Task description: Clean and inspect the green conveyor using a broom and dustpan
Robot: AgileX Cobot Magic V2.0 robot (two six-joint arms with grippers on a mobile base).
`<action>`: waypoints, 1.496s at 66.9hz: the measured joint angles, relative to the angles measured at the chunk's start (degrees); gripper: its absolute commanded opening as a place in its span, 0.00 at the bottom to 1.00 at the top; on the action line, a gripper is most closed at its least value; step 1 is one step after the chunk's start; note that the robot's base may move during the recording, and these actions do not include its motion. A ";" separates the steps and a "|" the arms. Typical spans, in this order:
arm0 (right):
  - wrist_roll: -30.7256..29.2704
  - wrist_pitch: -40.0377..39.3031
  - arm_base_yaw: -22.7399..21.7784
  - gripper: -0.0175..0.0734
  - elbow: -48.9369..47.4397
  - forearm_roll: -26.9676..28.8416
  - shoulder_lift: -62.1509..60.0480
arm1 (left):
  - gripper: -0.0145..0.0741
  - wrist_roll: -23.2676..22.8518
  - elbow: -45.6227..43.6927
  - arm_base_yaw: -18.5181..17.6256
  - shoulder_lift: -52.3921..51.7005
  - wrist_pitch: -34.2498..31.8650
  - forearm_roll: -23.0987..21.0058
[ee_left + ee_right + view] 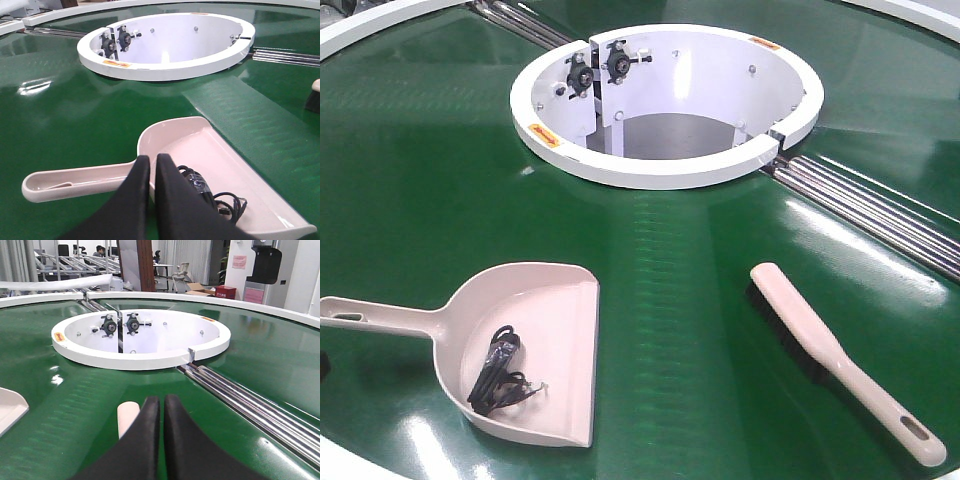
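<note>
An office space with desks, chairs and a brown pillar [146, 265] is seen beyond the green conveyor [420, 190], whose glossy belt surrounds a white ring housing [665, 170] flanked by steel rollers [880, 210]. The dustpan [535, 345], holding a black cable bundle [498, 372], lies left; the broom [840, 360] lies right, well apart. The left tool [152, 162] and right tool [161, 405] are seen closed, nothing gripped
</note>
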 measured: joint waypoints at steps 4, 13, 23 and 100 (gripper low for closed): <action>0.00 0.00 0.00 0.18 0.00 0.07 0.00 | 0.15 0.00 0.00 0.00 0.00 -0.07 0.00; 0.05 0.00 0.00 0.18 0.00 0.13 0.00 | 0.15 0.00 0.00 0.00 0.00 -0.07 0.00; 0.05 0.00 0.00 0.18 0.00 0.13 0.00 | 0.15 0.00 0.00 0.00 0.00 0.58 -0.01; 0.06 0.44 0.00 0.18 0.00 0.13 0.00 | 0.15 -31.51 12.16 6.00 -20.49 -3.03 22.92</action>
